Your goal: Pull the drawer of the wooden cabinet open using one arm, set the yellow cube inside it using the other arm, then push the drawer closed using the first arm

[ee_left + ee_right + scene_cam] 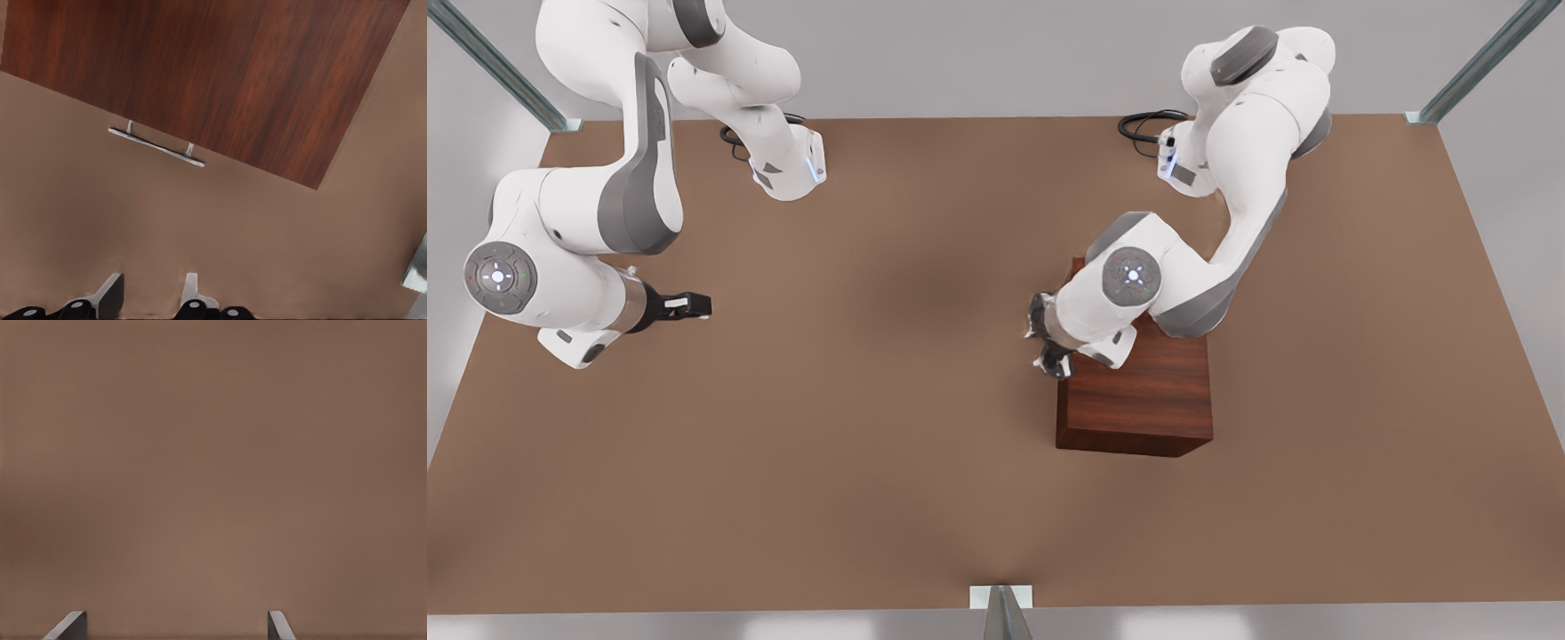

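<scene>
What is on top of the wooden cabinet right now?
Nothing rests on the wooden cabinet; its top is bare wood grain. The left arm hangs over part of it, hiding that part in the front view. The left hand hovers near the silver handle.

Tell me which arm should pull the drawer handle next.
Left. The left gripper sits open right beside the wooden cabinet, with the handle just ahead in its wrist view. The right gripper waits open, far across the table.
</scene>
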### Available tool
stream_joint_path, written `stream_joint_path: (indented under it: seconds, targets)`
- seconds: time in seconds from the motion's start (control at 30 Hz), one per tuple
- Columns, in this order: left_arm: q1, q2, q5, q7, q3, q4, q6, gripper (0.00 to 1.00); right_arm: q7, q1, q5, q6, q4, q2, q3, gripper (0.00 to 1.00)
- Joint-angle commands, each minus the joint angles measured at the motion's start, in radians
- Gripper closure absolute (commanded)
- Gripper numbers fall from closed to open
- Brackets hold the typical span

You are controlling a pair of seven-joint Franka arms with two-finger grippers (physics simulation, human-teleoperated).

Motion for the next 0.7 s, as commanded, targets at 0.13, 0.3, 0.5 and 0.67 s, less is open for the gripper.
stream_joint_path:
  seconds: [0.13, 0.3, 0.5, 0.67]
  targets:
    - [-0.061, -0.540, -0.149, 2.687, 0.587, -0.423, -0.265, 0.00, 0.014, 0.002, 0.006, 0.009, 0.017, -0.002, 0.000, 0.00]
    - [-0.071, -0.532, -0.188, 2.629, 0.581, -0.385, -0.359, 0.00, 0.025, 0.003, -0.002, 0.008, 0.014, -0.056, 0.000, 0.00]
    - [-0.068, -0.532, -0.221, 2.631, 0.581, -0.370, -0.353, 0.00, 0.026, 0.003, -0.002, -0.007, 0.003, -0.077, 0.001, 0.00]
    - [-0.069, -0.529, -0.220, 2.631, 0.581, -0.370, -0.353, 0.00, 0.026, 0.003, -0.002, -0.007, 0.002, -0.077, 0.001, 0.00]
